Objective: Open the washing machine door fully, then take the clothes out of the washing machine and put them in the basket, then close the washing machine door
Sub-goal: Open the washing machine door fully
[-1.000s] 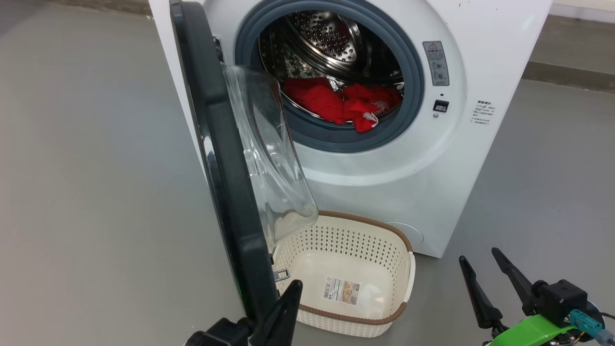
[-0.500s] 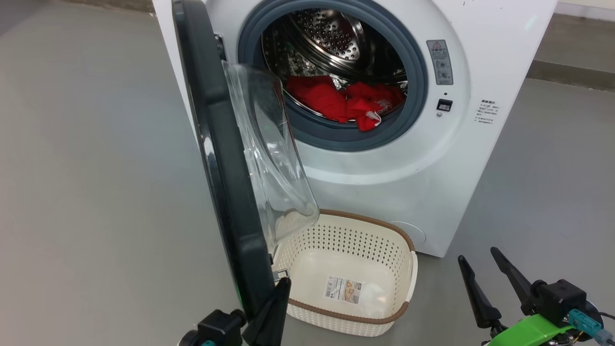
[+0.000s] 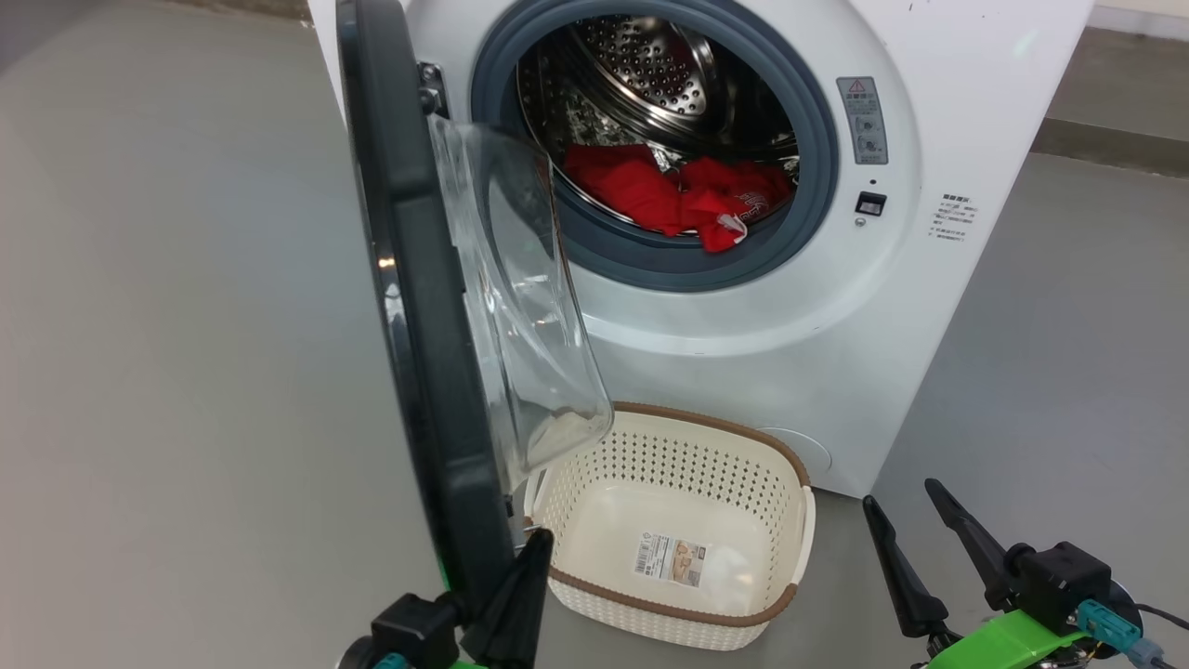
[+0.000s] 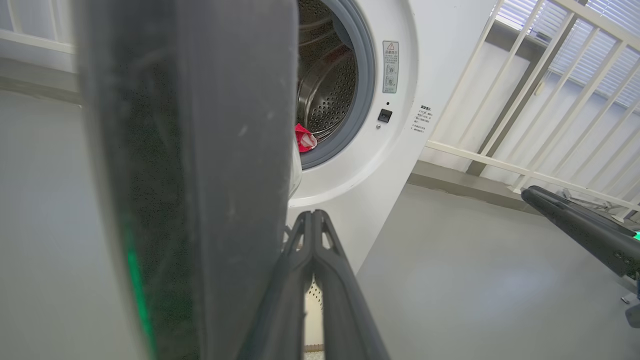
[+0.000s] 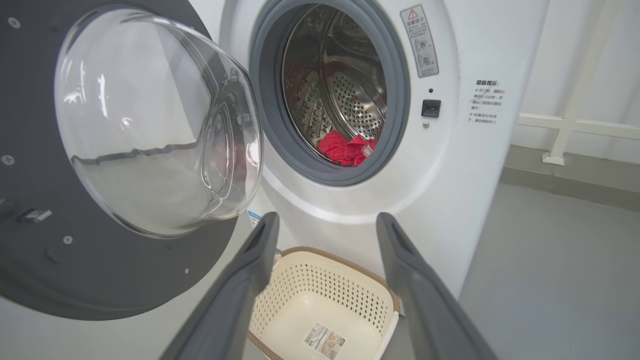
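Washing machine door (image 3: 418, 307), in the head view, stands out edge-on, roughly square to the washing machine (image 3: 817, 372). The left gripper (image 3: 537, 548) is pressed together, its tip at the door's lower inner edge and seemingly touching it. The clothes (image 3: 678, 190) lie in the drum (image 3: 650, 74), beyond and above both grippers. The basket (image 3: 711, 432) sits empty on the floor (image 3: 186, 372) between them. The right gripper (image 3: 899, 494) is spread and holds nothing.

In the left wrist view, the door's dark rim runs just left of the closed-up fingers, with a scrap of red showing past it.

In the right wrist view, the spread fingers frame the basket, and the clothes lie ahead and higher.

Opening looks partly done, since the door could go wider. Unloading and closing remain.
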